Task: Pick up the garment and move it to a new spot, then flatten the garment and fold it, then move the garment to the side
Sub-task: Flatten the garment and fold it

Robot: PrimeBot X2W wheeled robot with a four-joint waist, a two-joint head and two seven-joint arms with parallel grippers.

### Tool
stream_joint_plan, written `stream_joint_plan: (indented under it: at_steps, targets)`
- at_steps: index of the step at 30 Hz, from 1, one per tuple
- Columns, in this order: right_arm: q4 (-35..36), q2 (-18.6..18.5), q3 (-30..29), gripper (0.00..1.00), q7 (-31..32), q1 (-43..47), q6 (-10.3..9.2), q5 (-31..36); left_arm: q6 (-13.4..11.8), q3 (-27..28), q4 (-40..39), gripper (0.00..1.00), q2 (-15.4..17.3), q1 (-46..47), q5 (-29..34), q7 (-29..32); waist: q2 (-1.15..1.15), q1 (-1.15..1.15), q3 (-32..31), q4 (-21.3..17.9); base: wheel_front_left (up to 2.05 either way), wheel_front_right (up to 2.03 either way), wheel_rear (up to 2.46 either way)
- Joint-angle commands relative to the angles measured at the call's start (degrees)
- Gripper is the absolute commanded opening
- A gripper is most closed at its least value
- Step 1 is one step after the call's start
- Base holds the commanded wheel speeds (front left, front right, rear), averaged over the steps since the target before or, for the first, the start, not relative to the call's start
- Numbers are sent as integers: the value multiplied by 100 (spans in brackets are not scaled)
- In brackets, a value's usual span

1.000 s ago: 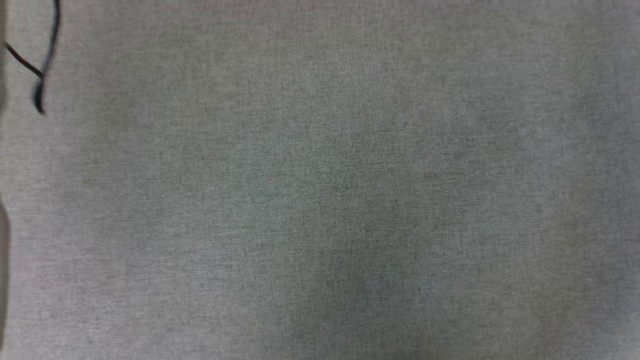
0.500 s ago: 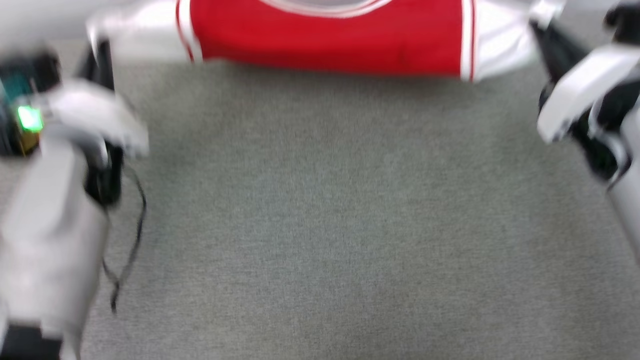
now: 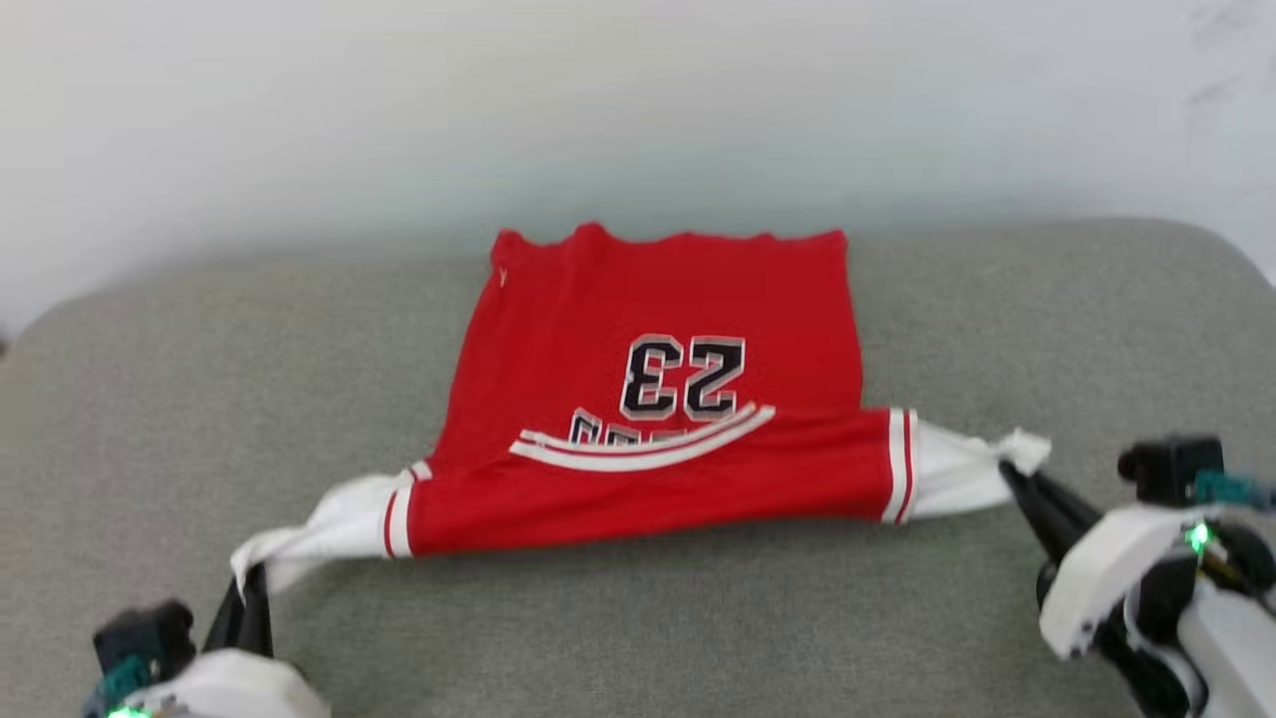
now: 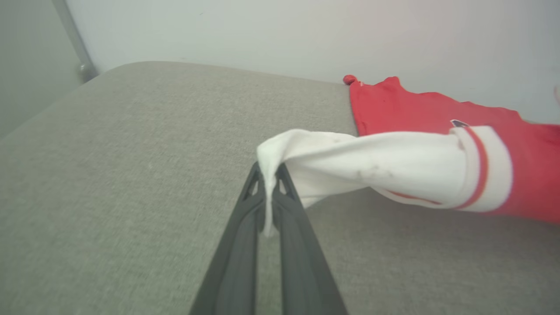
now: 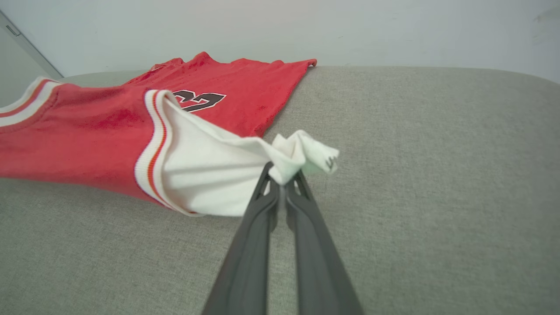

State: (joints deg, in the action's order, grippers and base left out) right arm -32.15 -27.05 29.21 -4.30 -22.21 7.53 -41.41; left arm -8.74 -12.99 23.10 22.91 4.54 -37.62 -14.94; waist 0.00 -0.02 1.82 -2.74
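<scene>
The garment point(image 3: 648, 399), a red jersey with white sleeves and a black "23" print, lies stretched across the grey cushioned surface point(image 3: 648, 618), its hem toward the wall. Its shoulder part is raised and folded over toward the hem, half covering the lettering. My left gripper point(image 3: 247, 588) is shut on the tip of the white sleeve at the lower left; in the left wrist view the gripper point(image 4: 269, 175) pinches bunched white cloth of the garment point(image 4: 393, 162). My right gripper point(image 3: 1009, 474) is shut on the other sleeve tip, and the right wrist view shows that gripper point(image 5: 282, 173) clamping the garment point(image 5: 205, 170).
A pale wall point(image 3: 638, 110) rises right behind the surface's far edge. The surface rounds off at its far left and far right corners. Bare grey fabric lies on both sides of the garment and in front of it.
The head camera has swung upward: a second ago it showed bare grey fabric, then the garment's edge at the top, now the whole garment and the wall. Both grippers stay shut on the sleeves.
</scene>
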Motion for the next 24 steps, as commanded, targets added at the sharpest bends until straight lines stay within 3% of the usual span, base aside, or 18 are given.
stream_joint_plan:
  at_steps: [1,6,12,13,16,17,24]
  targets:
    - [70,-46,-72,0,37,270,-8,-19,-104,23,-162,0,43,-232,-10,16,0,2,-287,48,0,0,0]
    - [649,46,-620,0,125,1349,-8,170,-573,57,-1239,0,131,-1318,-26,271,0,2,-439,151,0,0,0]
    - [1407,342,-1403,0,519,2548,-8,670,-918,43,-2031,0,151,-2065,-62,510,0,2,-445,262,0,0,0]
    - [1517,366,-1521,6,615,2717,-8,818,-954,18,-2116,0,153,-2118,-35,531,0,2,-435,279,0,0,0]
    - [1859,595,-1841,59,934,3192,-7,1041,-1009,-24,-2295,0,147,-2187,-9,576,0,2,-406,329,0,0,0]
    - [1964,666,-1939,100,1037,3315,-7,1081,-1001,-43,-2334,0,143,-2194,-3,580,0,2,-393,346,0,0,0]
    - [2869,1083,-2548,100,1362,3778,-6,1249,-946,-120,-2427,0,87,-2019,49,458,0,2,-294,452,0,0,0]
